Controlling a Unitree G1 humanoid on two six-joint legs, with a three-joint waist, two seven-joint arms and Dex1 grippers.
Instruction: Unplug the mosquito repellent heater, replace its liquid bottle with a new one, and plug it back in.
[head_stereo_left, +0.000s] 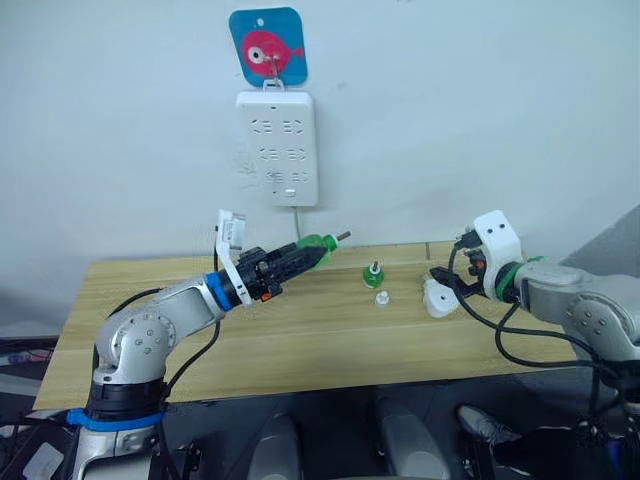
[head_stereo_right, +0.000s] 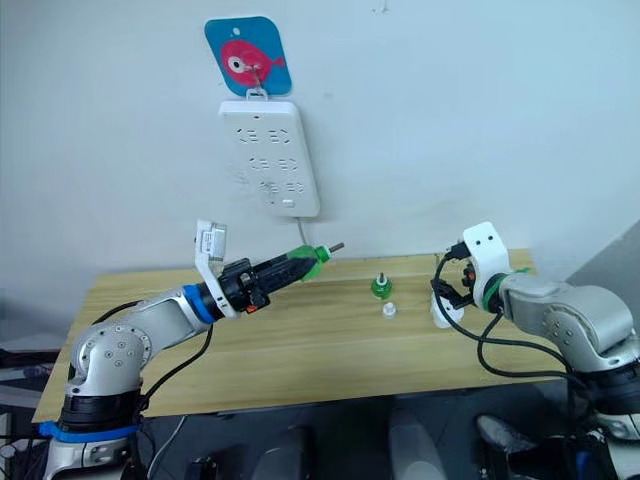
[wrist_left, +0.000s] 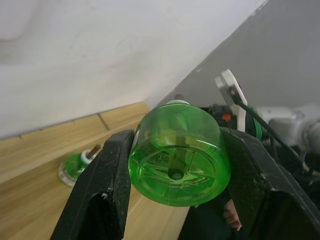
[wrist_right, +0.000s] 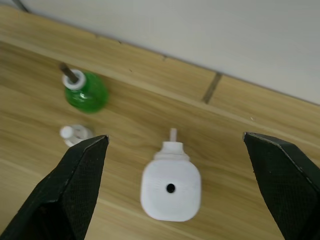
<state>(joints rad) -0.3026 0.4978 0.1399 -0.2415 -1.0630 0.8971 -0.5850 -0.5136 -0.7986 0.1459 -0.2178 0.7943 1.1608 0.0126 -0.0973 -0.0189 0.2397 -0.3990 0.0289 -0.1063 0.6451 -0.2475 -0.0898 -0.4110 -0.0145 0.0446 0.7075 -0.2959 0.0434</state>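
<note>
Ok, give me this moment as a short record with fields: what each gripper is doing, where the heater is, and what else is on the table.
left gripper: shut on a green bottle, held above the table, wick end pointing toward the robot's right
right gripper: open, fingers either side of the heater, not touching it
heater: unplugged, lying on the wooden table
second green bottle: standing on the table, wick up
small clear cap: on the table beside that bottle
socket strip: on the wall, nothing plugged in
</note>
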